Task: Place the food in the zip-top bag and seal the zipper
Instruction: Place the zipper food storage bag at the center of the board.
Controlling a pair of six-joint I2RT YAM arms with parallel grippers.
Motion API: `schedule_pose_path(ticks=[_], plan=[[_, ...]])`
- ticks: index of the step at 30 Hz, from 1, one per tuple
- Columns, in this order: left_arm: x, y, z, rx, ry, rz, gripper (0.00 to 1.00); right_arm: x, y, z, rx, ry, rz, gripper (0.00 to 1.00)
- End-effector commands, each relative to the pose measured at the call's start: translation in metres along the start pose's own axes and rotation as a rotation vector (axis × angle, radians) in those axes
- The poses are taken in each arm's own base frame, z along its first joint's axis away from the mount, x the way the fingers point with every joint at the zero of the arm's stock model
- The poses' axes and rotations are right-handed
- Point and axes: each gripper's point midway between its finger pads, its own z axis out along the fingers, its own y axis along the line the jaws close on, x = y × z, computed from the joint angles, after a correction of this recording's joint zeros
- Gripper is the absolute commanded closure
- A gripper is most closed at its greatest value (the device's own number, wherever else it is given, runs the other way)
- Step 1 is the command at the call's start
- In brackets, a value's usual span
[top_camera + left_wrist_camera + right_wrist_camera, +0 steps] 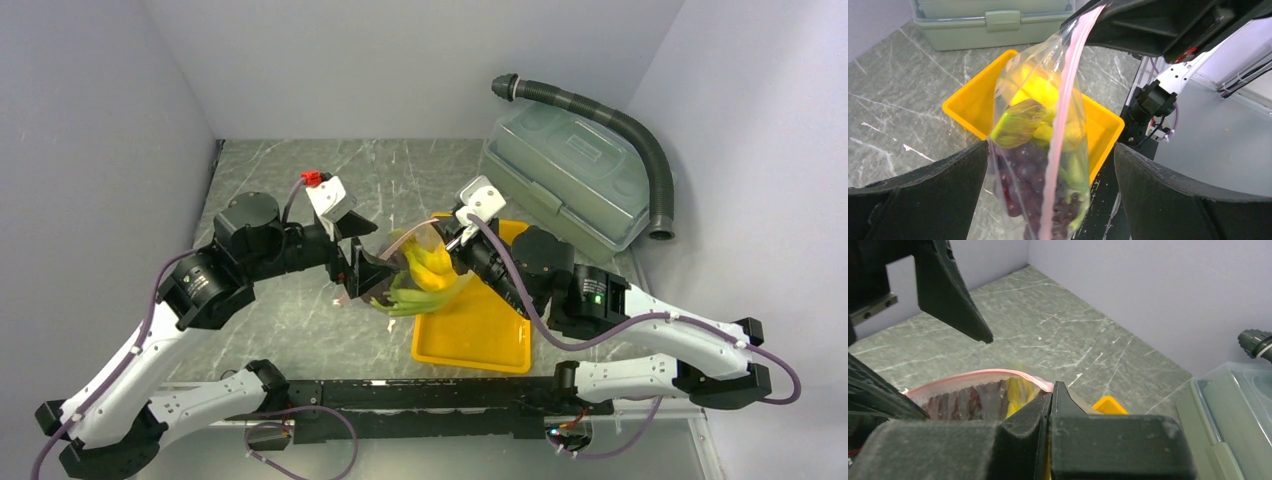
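Observation:
The zip-top bag (420,270) hangs between the two arms, above the table and the tray's left edge. Through its clear wall I see the food: yellow bananas (1040,90), a green piece (1018,122) and dark red grapes (1023,175). The zipper (1068,85) runs as a pink strip down the bag's edge in the left wrist view and arches across in the right wrist view (978,375). My right gripper (1052,390) is shut on the zipper's end (455,245). My left gripper (1050,150) stands open with the bag between its fingers (372,258), apart from both pads.
A yellow tray (480,335) lies under and right of the bag. A translucent grey-green lidded box (565,180) stands at the back right with a grey ribbed hose (640,140) curving over it. Grey walls close in the marbled table (290,320) on three sides.

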Motion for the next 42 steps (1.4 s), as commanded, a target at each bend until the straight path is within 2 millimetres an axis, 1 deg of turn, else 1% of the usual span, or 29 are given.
schedule_pose_path(ticks=[1, 3, 6, 10, 13, 15, 17, 20, 22, 25, 29, 35, 39, 42], plan=[[-0.006, 0.004, -0.001, -0.019, -0.032, 0.063, 0.0, -0.066, -0.008, -0.013, -0.027, -0.164, 0.133, 1.0], [-0.001, 0.008, 0.001, -0.028, -0.015, 0.073, 0.0, -0.07, -0.006, -0.013, -0.038, -0.169, 0.133, 1.0], [0.01, 0.008, 0.006, -0.009, 0.018, 0.079, 0.0, -0.075, -0.002, -0.013, -0.06, -0.179, 0.141, 1.0], [0.022, 0.014, 0.01, -0.024, 0.048, 0.08, 0.0, -0.076, 0.002, -0.009, -0.069, -0.174, 0.14, 1.0], [0.029, 0.015, 0.013, -0.017, 0.071, 0.076, 0.04, -0.074, 0.005, -0.006, -0.076, -0.17, 0.138, 1.0], [0.035, 0.016, 0.015, -0.018, 0.092, 0.071, 0.09, -0.074, 0.007, -0.005, -0.079, -0.171, 0.138, 1.0], [0.039, 0.016, 0.017, -0.009, 0.108, 0.069, 0.17, -0.076, 0.008, -0.005, -0.085, -0.174, 0.142, 1.0], [0.044, 0.015, 0.019, 0.007, 0.127, 0.062, 0.34, -0.077, 0.011, -0.003, -0.095, -0.179, 0.144, 1.0], [0.047, 0.014, 0.021, 0.016, 0.142, 0.061, 0.5, -0.077, 0.013, -0.002, -0.099, -0.179, 0.146, 1.0], [0.049, 0.013, 0.021, 0.021, 0.151, 0.059, 0.76, -0.078, 0.014, -0.002, -0.105, -0.182, 0.15, 1.0], [0.047, 0.014, 0.019, 0.015, 0.148, 0.078, 0.99, -0.081, 0.014, -0.004, -0.113, -0.19, 0.158, 1.0], [0.041, 0.024, 0.012, -0.047, 0.136, 0.127, 1.0, -0.079, 0.013, -0.006, -0.115, -0.19, 0.162, 1.0], [0.036, 0.04, 0.008, -0.134, 0.14, 0.158, 1.0, -0.073, 0.01, -0.008, -0.106, -0.181, 0.16, 1.0], [0.029, 0.056, 0.005, -0.225, 0.132, 0.181, 1.0, -0.062, 0.006, -0.007, -0.074, -0.153, 0.15, 0.99]])
